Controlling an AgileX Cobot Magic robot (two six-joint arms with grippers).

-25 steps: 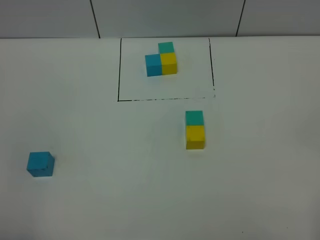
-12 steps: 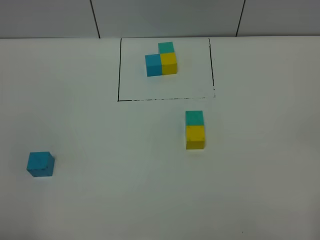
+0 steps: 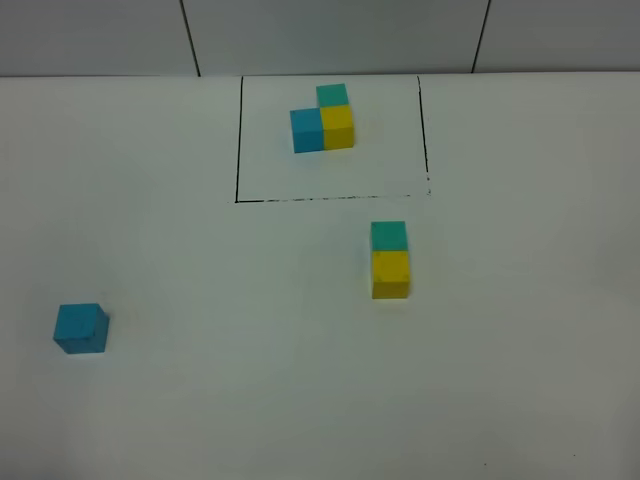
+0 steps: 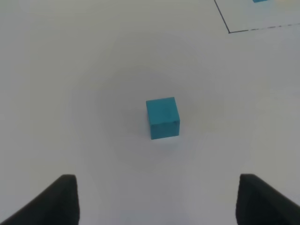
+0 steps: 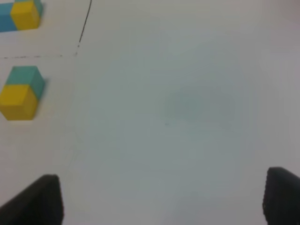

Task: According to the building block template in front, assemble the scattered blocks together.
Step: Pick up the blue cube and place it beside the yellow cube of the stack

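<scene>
The template (image 3: 324, 118) is an L of blue, yellow and teal-green cubes inside a thin black rectangle (image 3: 237, 140) at the back. A loose teal-green cube (image 3: 389, 236) touches a loose yellow cube (image 3: 391, 274) just in front of it, right of centre; both also show in the right wrist view (image 5: 26, 77) (image 5: 18, 102). A loose sky-blue cube (image 3: 81, 328) sits alone at the front left. Neither arm shows in the exterior view. My left gripper (image 4: 157, 199) is open short of the blue cube (image 4: 162, 117). My right gripper (image 5: 161, 199) is open over bare table, right of the paired cubes.
The white table (image 3: 250, 380) meets a grey wall with dark seams (image 3: 190, 40) at the back. A corner of the black rectangle shows in the left wrist view (image 4: 228, 31) and in the right wrist view (image 5: 77, 54).
</scene>
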